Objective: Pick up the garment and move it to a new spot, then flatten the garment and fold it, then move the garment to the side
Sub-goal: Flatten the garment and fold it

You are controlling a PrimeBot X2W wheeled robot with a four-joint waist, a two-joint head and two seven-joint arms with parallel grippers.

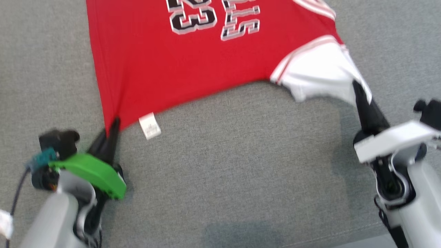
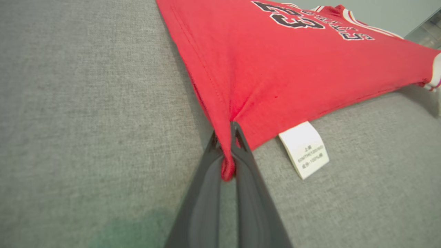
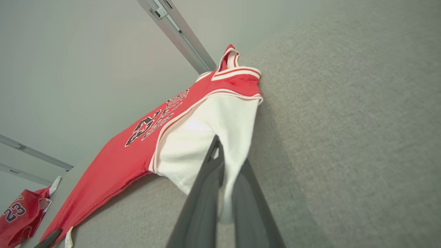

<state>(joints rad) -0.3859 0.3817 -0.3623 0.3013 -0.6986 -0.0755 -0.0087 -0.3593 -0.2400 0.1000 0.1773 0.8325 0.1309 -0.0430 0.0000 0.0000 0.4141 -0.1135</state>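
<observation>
- The left end effector (image 2: 230,144) is clamped on the red hem corner of the garment (image 1: 193,65), beside the white label (image 1: 149,126). The right end effector (image 3: 218,155) is pinched shut on the white sleeve (image 1: 318,74).
- The garment lies print up on the grey surface (image 1: 241,155). Its near edge is raised and stretched between the two grips.
- This looks like the flattening step. To do it well, draw both grips apart and toward the robot with equal tension, so the curved near edge straightens.
- Lower both together until the cloth touches down, and only then let go.
- The right grip is on a sleeve, not a hem corner, so that side probably needs a fresh grasp before folding.
</observation>
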